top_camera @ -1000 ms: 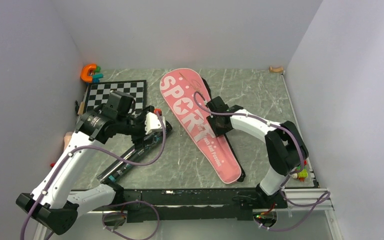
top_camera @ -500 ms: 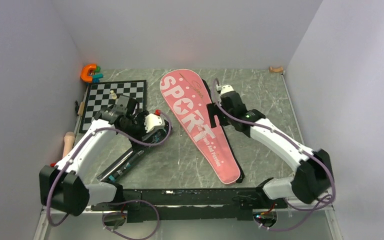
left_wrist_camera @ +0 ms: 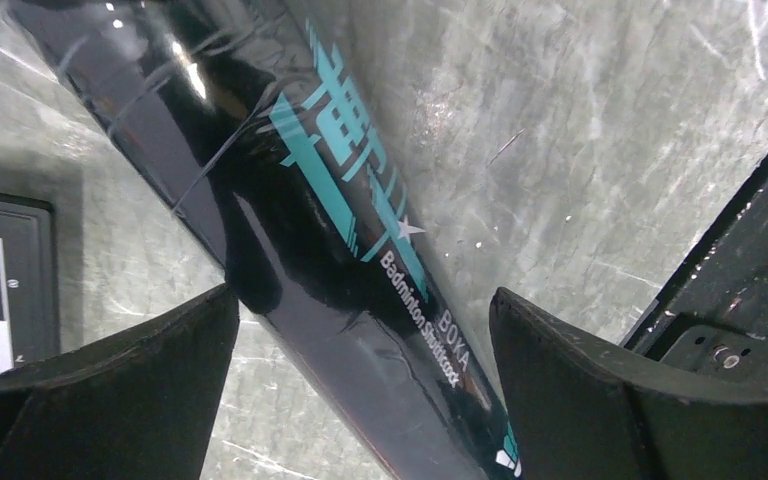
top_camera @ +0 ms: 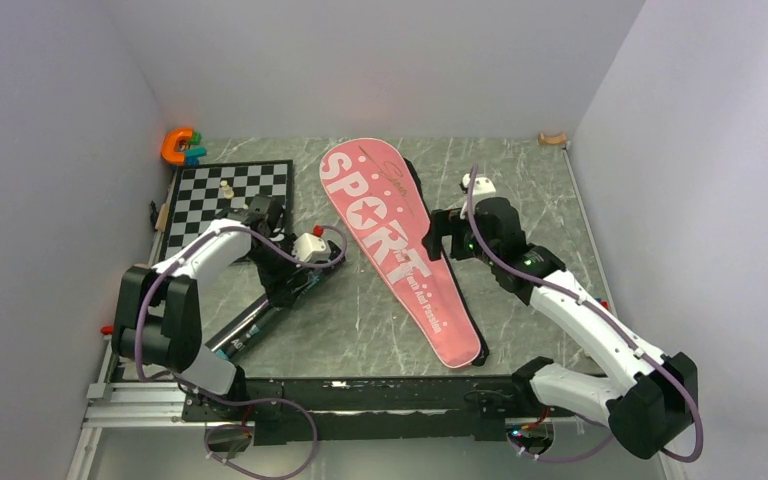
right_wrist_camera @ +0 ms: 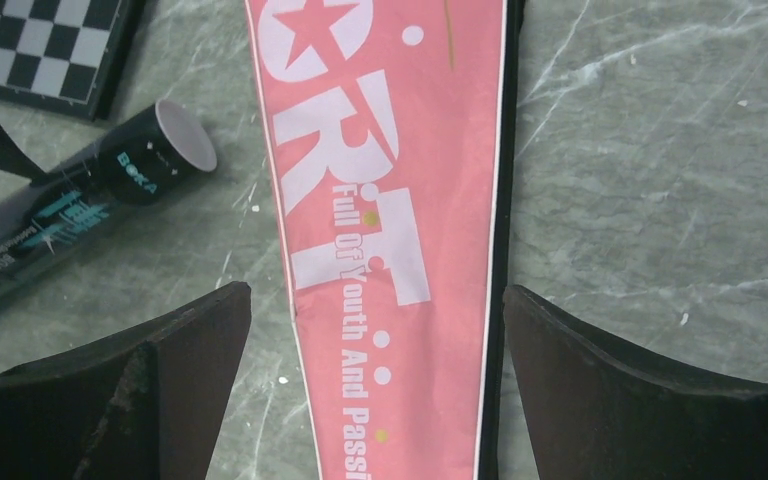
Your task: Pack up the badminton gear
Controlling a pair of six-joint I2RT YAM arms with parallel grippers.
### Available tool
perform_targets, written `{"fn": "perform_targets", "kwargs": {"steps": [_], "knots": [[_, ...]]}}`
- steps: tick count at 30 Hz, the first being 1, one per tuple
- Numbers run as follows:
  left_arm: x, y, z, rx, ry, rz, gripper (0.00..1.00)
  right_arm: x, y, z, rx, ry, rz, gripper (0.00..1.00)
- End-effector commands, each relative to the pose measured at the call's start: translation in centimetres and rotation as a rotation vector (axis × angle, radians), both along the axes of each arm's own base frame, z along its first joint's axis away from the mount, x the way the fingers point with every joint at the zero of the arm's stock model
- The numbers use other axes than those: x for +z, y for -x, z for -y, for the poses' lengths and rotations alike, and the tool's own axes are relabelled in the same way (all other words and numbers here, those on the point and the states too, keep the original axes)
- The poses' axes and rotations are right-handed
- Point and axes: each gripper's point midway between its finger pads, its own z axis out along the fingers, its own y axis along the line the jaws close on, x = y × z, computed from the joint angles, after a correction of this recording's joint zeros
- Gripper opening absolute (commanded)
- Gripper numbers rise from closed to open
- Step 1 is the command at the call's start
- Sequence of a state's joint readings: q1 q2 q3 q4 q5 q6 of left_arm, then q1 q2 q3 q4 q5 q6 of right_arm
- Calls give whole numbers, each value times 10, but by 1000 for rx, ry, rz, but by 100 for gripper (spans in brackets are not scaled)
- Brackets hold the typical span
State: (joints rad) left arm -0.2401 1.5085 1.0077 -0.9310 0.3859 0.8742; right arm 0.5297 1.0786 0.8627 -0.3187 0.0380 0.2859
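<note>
The pink racket-shaped bag [top_camera: 390, 240] lettered "SPORT" lies flat and diagonal mid-table. The long black tube [top_camera: 260, 315] lies left of it, its white open end [right_wrist_camera: 185, 130] pointing toward the bag. My left gripper [top_camera: 295, 278] is down over the tube's upper part. In the left wrist view the left gripper [left_wrist_camera: 360, 380] is open, and the tube [left_wrist_camera: 340, 250] runs between the spread fingers. My right gripper [top_camera: 440, 235] hovers at the bag's right edge. In the right wrist view the right gripper [right_wrist_camera: 375, 380] is open above the bag's narrow part [right_wrist_camera: 400, 300], holding nothing.
A black-and-white chessboard [top_camera: 230, 190] lies back left with a small piece on it, close behind the left arm. An orange U-shaped toy [top_camera: 177, 146] sits in the back-left corner. A small wooden item [top_camera: 552, 138] rests at the back right. Walls close three sides.
The right gripper has opened and lifted off the bag. The left arm has folded down, bringing its opened gripper low over the tube.
</note>
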Motion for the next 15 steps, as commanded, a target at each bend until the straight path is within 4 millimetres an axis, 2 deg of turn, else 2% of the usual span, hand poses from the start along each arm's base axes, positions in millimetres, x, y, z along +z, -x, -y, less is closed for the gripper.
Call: {"fn": "perform_targets", "kwargs": {"steps": [1,5,8,12,15], "knots": [[-14,11,-5,-12,-8,-71,92,29,-6,0,1,-101,81,100],[-25,21,-2,-16,4,-128,79,33,-7,6,-4,-132,92,100],[-24,31,9,-40,42,-161,66,36,-7,12,-14,-144,98,100],[-10,37,29,-105,63,-127,46,42,-7,17,-18,-166,110,99],[15,36,52,-149,80,-81,37,52,-7,22,-21,-191,126,98]]}}
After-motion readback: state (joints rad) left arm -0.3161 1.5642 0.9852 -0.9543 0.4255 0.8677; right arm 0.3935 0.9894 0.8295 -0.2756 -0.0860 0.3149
